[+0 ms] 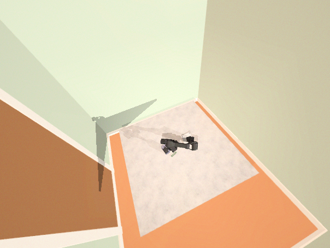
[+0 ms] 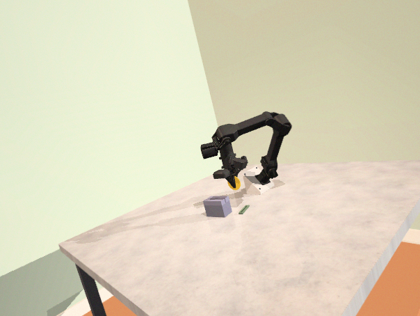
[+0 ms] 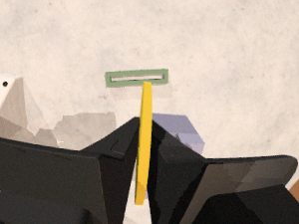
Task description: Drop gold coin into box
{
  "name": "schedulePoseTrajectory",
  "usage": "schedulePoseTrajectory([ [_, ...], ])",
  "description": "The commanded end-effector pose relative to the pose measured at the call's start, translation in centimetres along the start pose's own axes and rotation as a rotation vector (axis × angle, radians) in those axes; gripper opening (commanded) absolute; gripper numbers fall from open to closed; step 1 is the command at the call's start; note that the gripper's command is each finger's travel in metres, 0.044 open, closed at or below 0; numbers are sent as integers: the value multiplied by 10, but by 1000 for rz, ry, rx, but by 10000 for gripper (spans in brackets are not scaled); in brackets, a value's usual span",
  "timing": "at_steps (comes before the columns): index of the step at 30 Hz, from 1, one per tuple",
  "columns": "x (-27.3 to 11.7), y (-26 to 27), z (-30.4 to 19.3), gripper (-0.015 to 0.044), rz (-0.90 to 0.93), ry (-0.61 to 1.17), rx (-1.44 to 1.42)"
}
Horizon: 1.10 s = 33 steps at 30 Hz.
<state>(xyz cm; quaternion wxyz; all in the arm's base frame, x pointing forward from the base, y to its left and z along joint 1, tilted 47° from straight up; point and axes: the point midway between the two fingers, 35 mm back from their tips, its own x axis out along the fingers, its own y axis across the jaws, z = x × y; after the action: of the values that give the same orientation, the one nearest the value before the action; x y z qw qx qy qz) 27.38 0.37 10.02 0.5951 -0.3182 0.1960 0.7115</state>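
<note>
One coin (image 3: 144, 140) in claw (image 3: 142, 193), one box (image 2: 217, 206)

We see our gripper (image 2: 232, 175) up in the air w/ the coin (image 2: 234, 183) pinched tight, so there's open room under it. The grey box (image 2: 217, 206) sits on the table (image 2: 278, 250) below & a bit in front, w/ nothing over its lid. The green holder (image 2: 244, 209) lies just beside the box, flat & low. Behind us the arm's base (image 2: 261, 181) blocks that way. The rest of the table near us is wide room.
</note>
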Motion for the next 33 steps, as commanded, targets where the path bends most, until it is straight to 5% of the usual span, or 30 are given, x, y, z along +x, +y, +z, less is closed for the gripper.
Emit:
schedulePoseTrajectory([
  [1,-1,-5,-9,0,2,4,-6],
  [33,1,-41,-83,0,-1,6,-11],
])
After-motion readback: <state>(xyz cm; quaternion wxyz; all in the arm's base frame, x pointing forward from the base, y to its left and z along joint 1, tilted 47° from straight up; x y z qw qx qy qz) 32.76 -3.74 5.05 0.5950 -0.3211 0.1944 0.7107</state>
